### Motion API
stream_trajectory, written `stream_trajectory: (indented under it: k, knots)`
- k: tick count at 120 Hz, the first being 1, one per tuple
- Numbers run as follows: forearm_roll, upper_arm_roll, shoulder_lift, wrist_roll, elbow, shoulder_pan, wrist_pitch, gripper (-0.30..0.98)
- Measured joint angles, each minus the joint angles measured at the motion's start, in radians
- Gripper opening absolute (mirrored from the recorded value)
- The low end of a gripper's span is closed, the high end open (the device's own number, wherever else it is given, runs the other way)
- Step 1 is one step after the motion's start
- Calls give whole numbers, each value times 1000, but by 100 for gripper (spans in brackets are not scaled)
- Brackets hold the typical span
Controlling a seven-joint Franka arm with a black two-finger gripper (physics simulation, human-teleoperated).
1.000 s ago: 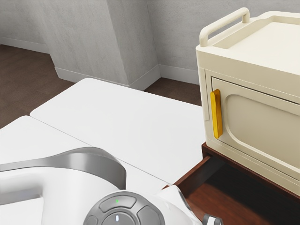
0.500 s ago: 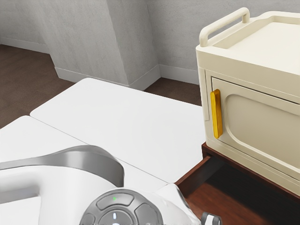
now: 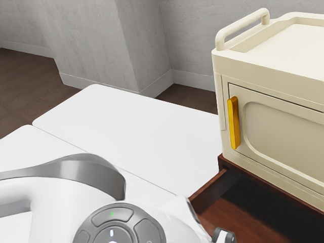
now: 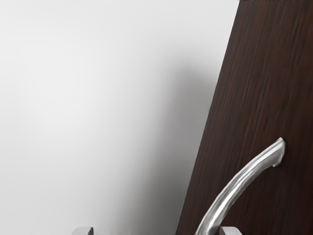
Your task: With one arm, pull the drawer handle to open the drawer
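Reaching in from the exterior view's left, our white arm (image 3: 45, 202) extends along the near edge of the scene toward the drawer (image 3: 208, 194), and the visible part of our gripper (image 3: 224, 236) is located at the near edge, beside the drawer's side wall. The drawer stands open beneath the cream cabinet (image 3: 268, 76), with its dark side wall and part of its reddish-brown bottom exposed. In the wrist view, the two fingertips (image 4: 83, 231) of our gripper (image 4: 156, 231) are spread wide apart. The curved silver handle (image 4: 244, 176) is mounted on the dark wood-grain drawer front (image 4: 264, 88); one end meets the wood, and the bar runs down between the fingertips, just beside one of them and well apart from the other. We cannot tell whether the bar touches the closer fingertip, but the two tips do not clamp it. A pale surface (image 4: 88, 98) with a soft shadow adjoins the drawer front's edge in this view. The cabinet occupies the exterior view's right, resting on a dark wooden frame (image 3: 221, 162); it carries an upright yellow handle (image 3: 233, 123) on its door (image 3: 283, 131) and a rounded rail (image 3: 243, 28) along its top. White panels (image 3: 131, 126) lie to the left of the cabinet, with a seam between them. Gray walls (image 3: 96, 40) and a brown floor (image 3: 25, 76) form the far side.
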Motion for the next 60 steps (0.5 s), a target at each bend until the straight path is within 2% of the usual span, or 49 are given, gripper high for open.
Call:
stream_trajectory:
  k: [25,43,52,60]
  knots:
    - [-1,-1,-10,14,16,-3,-34,29]
    - [-27,-1,-29,22,39,-20,-78,27]
    - [-87,11,-40,38,120,-18,-140,26]
    - [-158,81,-42,71,219,-17,-223,27]
